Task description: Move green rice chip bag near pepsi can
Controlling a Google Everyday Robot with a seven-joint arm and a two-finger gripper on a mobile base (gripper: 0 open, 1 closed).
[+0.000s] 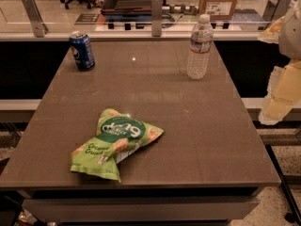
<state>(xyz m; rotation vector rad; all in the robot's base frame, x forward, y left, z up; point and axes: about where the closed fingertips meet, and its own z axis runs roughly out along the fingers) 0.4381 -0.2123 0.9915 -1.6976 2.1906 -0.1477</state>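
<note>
The green rice chip bag (114, 142) lies crinkled on the brown table (197, 140), near the front left, with its dark green round logo facing up. The pepsi can (82, 51) stands upright at the table's far left corner, well apart from the bag. My gripper (275, 108) hangs at the right edge of the view, beyond the table's right side, pale and yellowish. It is far from both the bag and the can and touches neither.
A clear plastic water bottle (199, 47) stands upright at the far right of the table. A glass railing with metal posts (156, 13) runs behind the table. The floor drops away at the front and right edges.
</note>
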